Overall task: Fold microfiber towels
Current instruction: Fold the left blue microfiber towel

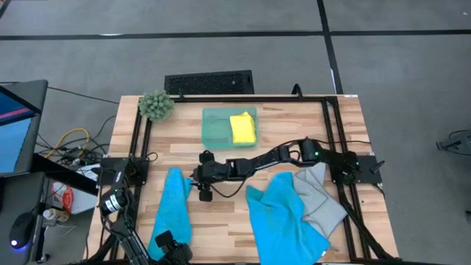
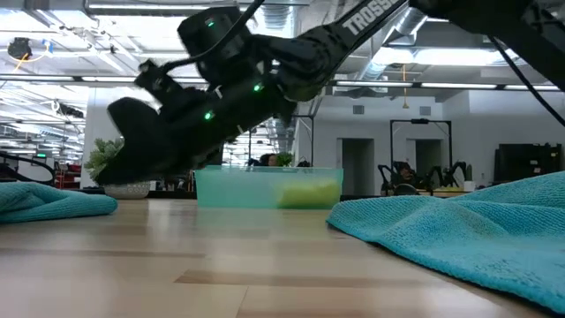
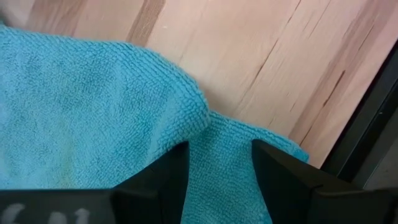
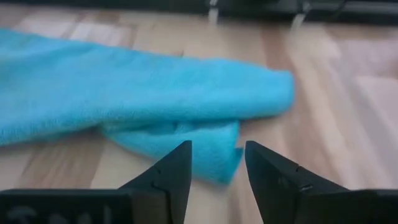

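Wooden table (image 1: 221,221), teal tray (image 1: 217,126), plant ball (image 1: 156,105)

4 views: high, straight down over the whole table (image 1: 221,221); low, level at tabletop height facing the room; 2 wrist views, close over the left blue towel (image 3: 93,124), which high and low views share.
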`<act>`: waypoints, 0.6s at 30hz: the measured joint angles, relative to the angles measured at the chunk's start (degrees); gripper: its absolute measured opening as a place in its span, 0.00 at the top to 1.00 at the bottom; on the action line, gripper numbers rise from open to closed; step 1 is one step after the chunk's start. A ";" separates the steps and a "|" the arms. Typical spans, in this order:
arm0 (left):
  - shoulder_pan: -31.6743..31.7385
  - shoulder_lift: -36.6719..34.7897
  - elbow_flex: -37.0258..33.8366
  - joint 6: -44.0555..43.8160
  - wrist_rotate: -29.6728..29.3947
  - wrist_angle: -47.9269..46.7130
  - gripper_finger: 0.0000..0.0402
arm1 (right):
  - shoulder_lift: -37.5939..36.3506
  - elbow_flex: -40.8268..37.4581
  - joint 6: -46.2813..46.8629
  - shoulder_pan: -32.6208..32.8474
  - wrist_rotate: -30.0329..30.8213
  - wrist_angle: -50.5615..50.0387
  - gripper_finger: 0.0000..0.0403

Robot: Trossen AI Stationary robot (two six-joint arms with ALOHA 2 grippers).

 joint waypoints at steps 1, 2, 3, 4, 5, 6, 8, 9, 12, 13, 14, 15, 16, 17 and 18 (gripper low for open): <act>0.00 -0.02 0.00 0.04 0.00 -0.04 0.58 | 0.53 0.76 0.17 0.24 -0.05 -0.42 0.56; 0.00 -0.04 0.00 0.06 0.00 -0.03 0.58 | 1.07 1.38 0.18 0.40 -0.09 -0.38 0.56; 0.00 -0.04 0.00 0.10 0.00 -0.01 0.58 | 1.45 1.51 0.18 0.61 -0.15 -0.52 0.56; 0.00 -0.07 0.00 0.10 0.00 -0.04 0.58 | 1.97 1.71 0.18 0.80 -0.15 -0.57 0.57; 0.00 -0.07 0.00 0.10 0.00 -0.02 0.58 | 2.25 1.74 0.18 0.82 -0.15 -1.01 0.57; 0.00 -0.07 0.00 0.08 0.00 -0.04 0.58 | 2.33 1.68 0.27 0.79 -0.16 -1.43 0.57; 0.00 -0.07 0.00 0.08 0.00 0.00 0.58 | 2.26 1.73 1.00 0.69 -0.09 -1.70 0.59; 0.00 -0.09 0.00 0.08 0.00 0.06 0.58 | 2.15 1.81 1.23 0.50 -0.08 -2.19 0.60; 0.00 -0.09 0.00 -0.20 0.00 0.11 0.58 | 2.10 1.79 1.21 0.21 -0.02 -4.46 0.65; 0.00 -0.09 0.00 -0.40 0.09 0.12 0.58 | 2.05 1.81 1.24 0.21 0.16 -5.42 0.69; 0.00 -0.09 0.02 -0.85 0.33 0.09 0.58 | 1.97 1.85 1.23 0.22 0.27 -6.14 0.74; 0.00 -0.09 0.28 -1.47 0.59 -0.18 0.58 | 1.94 1.92 1.23 0.27 0.36 -6.95 0.79; 0.00 -0.09 0.81 -1.91 0.63 -0.78 0.58 | 1.70 1.99 1.22 0.30 0.38 -8.10 0.86; 0.00 -0.09 1.58 -2.08 0.60 -1.40 0.58 | 1.28 1.99 1.21 0.38 0.35 -9.73 0.92; 0.00 -0.09 2.59 -2.29 0.46 -2.12 0.58 | 0.97 2.02 1.17 0.52 0.34 -11.21 0.96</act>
